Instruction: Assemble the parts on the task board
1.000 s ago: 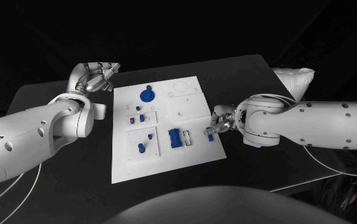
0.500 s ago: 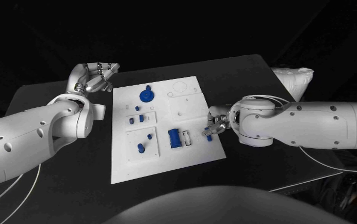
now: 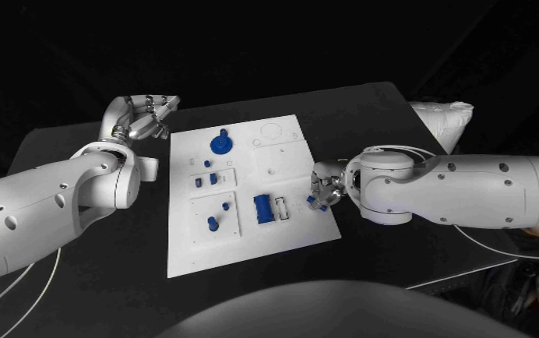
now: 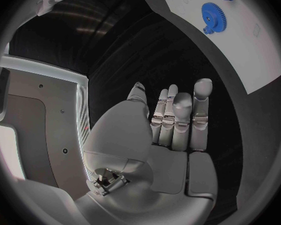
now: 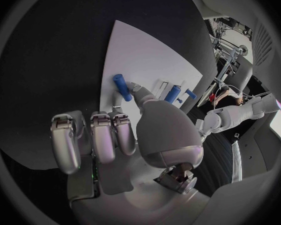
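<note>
The black table (image 3: 371,112) is seen from above, with the white task board (image 3: 287,233) lying in its middle. The board is flanked by the two white arms: the left arm (image 3: 56,198) is stretched along the table beside the board's left edge, and the right arm (image 3: 449,190) is brought in to the board's right edge.

The left hand (image 3: 140,120) is held just off the board's far left corner, apart from it. In the left wrist view its fingers (image 4: 178,117) are extended side by side and nothing is grasped.

The right hand (image 3: 325,190) is placed at the board's right edge. In the right wrist view a small blue peg (image 5: 122,87) is pinched at the tip of the thumb, over the board, while the other fingers (image 5: 93,140) are curled in beside it.

On the board, a blue gear (image 3: 223,144) is seated near the far left corner. A blue rectangular block (image 3: 264,208) is set in the near half, close to the middle. Small blue pieces (image 3: 211,176) are stood in the left column, and a further blue pin (image 3: 226,206) is set in the near left plate.
</note>
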You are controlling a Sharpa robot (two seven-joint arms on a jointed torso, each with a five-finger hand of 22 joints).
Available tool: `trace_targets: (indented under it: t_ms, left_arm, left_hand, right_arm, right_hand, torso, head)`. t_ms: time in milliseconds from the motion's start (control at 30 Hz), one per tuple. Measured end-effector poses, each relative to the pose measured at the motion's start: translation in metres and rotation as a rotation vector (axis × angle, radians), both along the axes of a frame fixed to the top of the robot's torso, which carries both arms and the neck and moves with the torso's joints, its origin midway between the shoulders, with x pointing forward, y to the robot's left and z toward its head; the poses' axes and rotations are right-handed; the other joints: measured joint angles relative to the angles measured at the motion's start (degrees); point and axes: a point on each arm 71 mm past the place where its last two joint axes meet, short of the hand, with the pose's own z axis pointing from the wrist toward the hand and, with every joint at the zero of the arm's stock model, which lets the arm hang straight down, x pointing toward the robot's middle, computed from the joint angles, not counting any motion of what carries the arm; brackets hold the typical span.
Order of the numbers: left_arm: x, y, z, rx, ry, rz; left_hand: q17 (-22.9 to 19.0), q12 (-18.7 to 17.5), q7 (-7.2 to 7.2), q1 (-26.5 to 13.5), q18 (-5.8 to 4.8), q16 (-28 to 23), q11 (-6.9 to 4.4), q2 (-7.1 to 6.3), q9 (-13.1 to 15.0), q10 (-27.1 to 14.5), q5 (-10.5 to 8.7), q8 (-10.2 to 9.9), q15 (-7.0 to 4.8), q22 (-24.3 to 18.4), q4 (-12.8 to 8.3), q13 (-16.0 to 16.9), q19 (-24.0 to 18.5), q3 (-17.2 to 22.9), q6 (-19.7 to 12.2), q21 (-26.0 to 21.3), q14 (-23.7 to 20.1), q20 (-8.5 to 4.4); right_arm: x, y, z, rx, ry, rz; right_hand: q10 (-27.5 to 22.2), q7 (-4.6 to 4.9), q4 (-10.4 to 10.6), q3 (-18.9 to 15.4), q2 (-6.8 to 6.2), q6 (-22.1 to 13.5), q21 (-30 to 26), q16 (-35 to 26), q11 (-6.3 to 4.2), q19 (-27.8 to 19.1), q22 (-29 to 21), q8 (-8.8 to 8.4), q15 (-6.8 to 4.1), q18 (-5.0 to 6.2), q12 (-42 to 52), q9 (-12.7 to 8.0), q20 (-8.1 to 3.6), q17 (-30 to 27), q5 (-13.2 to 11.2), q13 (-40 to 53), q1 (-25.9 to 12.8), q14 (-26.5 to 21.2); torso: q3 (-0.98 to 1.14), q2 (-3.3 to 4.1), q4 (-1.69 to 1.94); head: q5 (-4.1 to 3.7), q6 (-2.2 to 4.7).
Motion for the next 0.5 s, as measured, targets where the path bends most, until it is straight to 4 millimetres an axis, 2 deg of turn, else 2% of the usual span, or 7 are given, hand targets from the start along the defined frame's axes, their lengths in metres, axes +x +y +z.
trace_targets:
  t_ms: [67,100,200,267,367,433,500]
  left_arm:
    - [0.0000,0.0000,0.0000,0.000,0.000,0.000]
    - [0.0000,0.0000,0.0000,0.000,0.000,0.000]
    - [0.0000,0.0001,0.0000,0.000,0.000,0.000]
    - [0.0000,0.0001,0.0000,0.000,0.000,0.000]
    - [0.0000,0.0001,-0.0001,0.000,0.000,0.000]
    - [0.0000,0.0000,-0.0001,0.000,0.001,0.000]
    - [0.0000,0.0000,-0.0001,0.000,0.001,0.000]
  left_hand:
    - [0.0,0.0,0.00,0.0,0.00,0.0,0.00,0.00,0.0,0.0,0.00,0.0,0.00,0.0,0.0,0.0,0.0,0.0,0.0,0.0,0.0,0.00]
    - [0.0,0.0,0.00,0.0,0.00,0.0,0.00,0.00,0.0,0.0,0.00,0.0,0.00,0.0,0.0,0.0,0.0,0.0,0.0,0.0,0.0,0.00]
    - [0.0,0.0,0.00,0.0,0.00,0.0,0.00,0.00,0.0,0.0,0.00,0.0,0.00,0.0,0.0,0.0,0.0,0.0,0.0,0.0,0.0,0.00]
    - [0.0,0.0,0.00,0.0,0.00,0.0,0.00,0.00,0.0,0.0,0.00,0.0,0.00,0.0,0.0,0.0,0.0,0.0,0.0,0.0,0.0,0.00]
    - [0.0,0.0,0.00,0.0,0.00,0.0,0.00,0.00,0.0,0.0,0.00,0.0,0.00,0.0,0.0,0.0,0.0,0.0,0.0,0.0,0.0,0.00]
    - [0.0,0.0,0.00,0.0,0.00,0.0,0.00,0.00,0.0,0.0,0.00,0.0,0.00,0.0,0.0,0.0,0.0,0.0,0.0,0.0,0.0,0.00]
    - [0.0,0.0,0.00,0.0,0.00,0.0,0.00,0.00,0.0,0.0,0.00,0.0,0.00,0.0,0.0,0.0,0.0,0.0,0.0,0.0,0.0,0.00]
  right_arm:
    - [-0.0007,0.0005,0.0000,-0.002,-0.002,0.004]
    - [-0.0010,0.0008,0.0001,-0.002,-0.003,0.006]
    - [-0.0015,0.0013,0.0002,-0.003,-0.005,0.010]
    - [-0.0016,0.0017,0.0004,-0.004,-0.008,0.012]
    - [-0.0017,0.0024,0.0011,-0.003,-0.012,0.014]
    - [-0.0015,0.0026,0.0015,-0.002,-0.015,0.015]
    - [-0.0014,0.0027,0.0017,0.000,-0.018,0.014]
  right_hand:
    - [0.0,-0.34,-0.8,0.8,0.17,0.2,0.0,0.0,0.00,-0.1,0.0,0.22,-0.12,0.00,0.0,0.0,-0.07,0.0,1.0,0.0,0.9,-0.1]
    - [0.2,-0.33,-1.3,1.4,0.31,0.2,0.0,0.0,-0.21,0.0,0.0,0.25,-0.32,0.00,0.0,0.0,-0.42,0.0,1.5,0.0,1.1,-0.1]
    - [0.2,-0.26,-1.6,2.5,0.52,0.9,0.0,0.0,-0.20,0.0,0.0,-0.10,-0.40,0.00,0.0,-0.2,-0.41,0.0,2.0,0.0,1.3,0.0]
    - [0.2,-0.12,-1.9,3.7,0.51,1.9,0.0,0.0,-0.20,0.0,0.0,-1.84,-0.40,0.00,0.0,-0.2,-0.41,0.0,2.1,0.0,1.3,0.0]
    - [0.2,0.13,-2.1,6.0,0.51,4.3,0.0,0.0,-0.20,0.0,0.0,-6.24,-0.40,0.00,0.0,-0.2,-0.41,0.0,2.1,0.0,1.3,0.0]
    - [0.2,0.08,-2.2,7.8,-0.07,7.0,0.0,0.0,-0.20,0.0,0.0,-9.68,-0.40,0.00,0.0,-0.2,-0.41,0.0,2.0,0.0,0.7,0.0]
    - [0.2,0.00,-2.3,8.6,-0.11,8.5,0.0,0.0,-0.20,0.0,0.0,-11.12,-0.40,0.00,0.0,-0.2,-0.41,0.0,1.9,0.0,0.7,0.0]
  torso:
    - [0.00,0.00,-0.01]
    - [0.00,0.00,-0.01]
    - [-0.01,0.00,-0.01]
    - [-0.01,0.00,0.00]
    - [-0.01,0.00,0.00]
    - [-0.02,-0.01,0.01]
    - [-0.04,-0.01,0.02]
  head:
    - [0.00,0.00]
    - [0.00,0.00]
    - [0.01,0.00]
    - [0.05,0.00]
    - [0.07,0.00]
    - [0.09,0.00]
    - [0.13,0.00]
